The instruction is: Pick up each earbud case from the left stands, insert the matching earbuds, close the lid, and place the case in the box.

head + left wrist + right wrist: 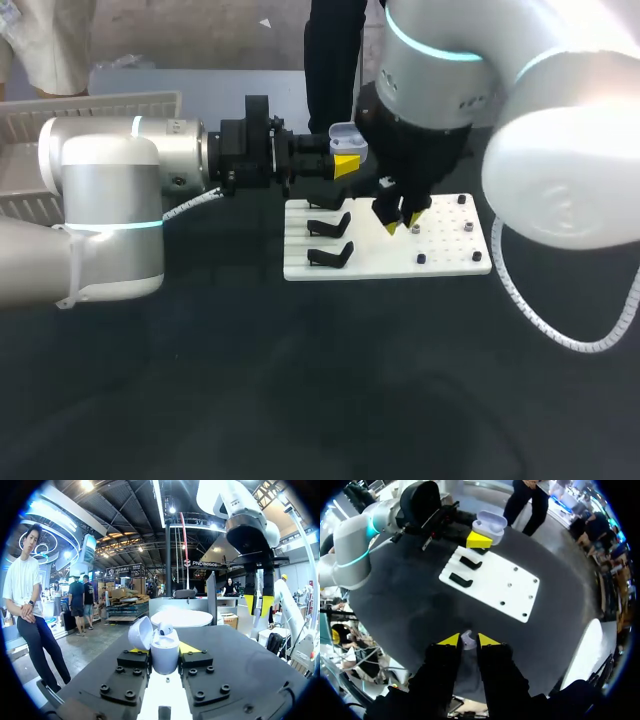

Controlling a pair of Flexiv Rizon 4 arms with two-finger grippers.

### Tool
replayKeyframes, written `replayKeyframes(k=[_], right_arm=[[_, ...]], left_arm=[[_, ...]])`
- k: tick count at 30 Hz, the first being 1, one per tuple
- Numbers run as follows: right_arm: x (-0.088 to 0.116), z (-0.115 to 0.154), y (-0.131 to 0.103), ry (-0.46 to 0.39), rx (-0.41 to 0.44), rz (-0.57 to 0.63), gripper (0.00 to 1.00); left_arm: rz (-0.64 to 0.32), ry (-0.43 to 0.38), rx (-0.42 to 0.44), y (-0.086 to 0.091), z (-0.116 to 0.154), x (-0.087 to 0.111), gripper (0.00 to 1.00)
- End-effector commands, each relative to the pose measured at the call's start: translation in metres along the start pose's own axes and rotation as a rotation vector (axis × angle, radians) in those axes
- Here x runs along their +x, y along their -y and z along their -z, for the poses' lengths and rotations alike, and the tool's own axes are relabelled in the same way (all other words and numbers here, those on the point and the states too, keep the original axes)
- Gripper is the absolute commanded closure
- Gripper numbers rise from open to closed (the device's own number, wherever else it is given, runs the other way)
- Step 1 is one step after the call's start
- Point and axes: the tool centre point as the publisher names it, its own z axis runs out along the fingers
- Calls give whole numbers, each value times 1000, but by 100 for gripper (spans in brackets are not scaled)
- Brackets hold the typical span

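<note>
The dark table [300, 380] lies bare in front of the white board [450, 255], and nothing stands between my two grippers. On the board's left part sit three black stands [330, 254], one behind another, none with a case on it. On its right part are a few small dark pegs [421, 259].

My right arm comes in from the far right corner and hangs almost straight down over the middle of the board. The right gripper [402, 223] points at the board from well above it, between the stands and the pegs. Its fingers are drawn close and pinch a small pale earbud [466, 639] between the yellow tips.

My left arm reaches in level from the left, wrist horizontal, and ends just beyond the board's far left corner, above the table. The left gripper [165, 652] is clamped on the earbud case [343, 132], one finger on each flank. The case hangs in the air beside the right gripper. It stands about upright with its mouth upward, and its lid [140, 632] is swung open and tilted off to one side. One seated earbud [166, 628] shows in the open mouth. I cannot tell the case's long axis.
</note>
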Motion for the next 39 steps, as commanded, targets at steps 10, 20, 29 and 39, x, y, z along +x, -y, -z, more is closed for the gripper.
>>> replayKeyframes(k=[10,20,29,39], right_arm=[[-2,5,-3,-26,2,79,100],[-25,10,-2,-36,-10,-10,100],[-69,23,-2,0,-60,-21,100],[-115,26,9,44,-20,-8,100]], left_arm=[[-4,6,-4,1,0,1,100],[-4,6,-4,1,0,1,100],[-4,6,-4,1,0,1,100],[-4,6,-4,1,0,1,100]])
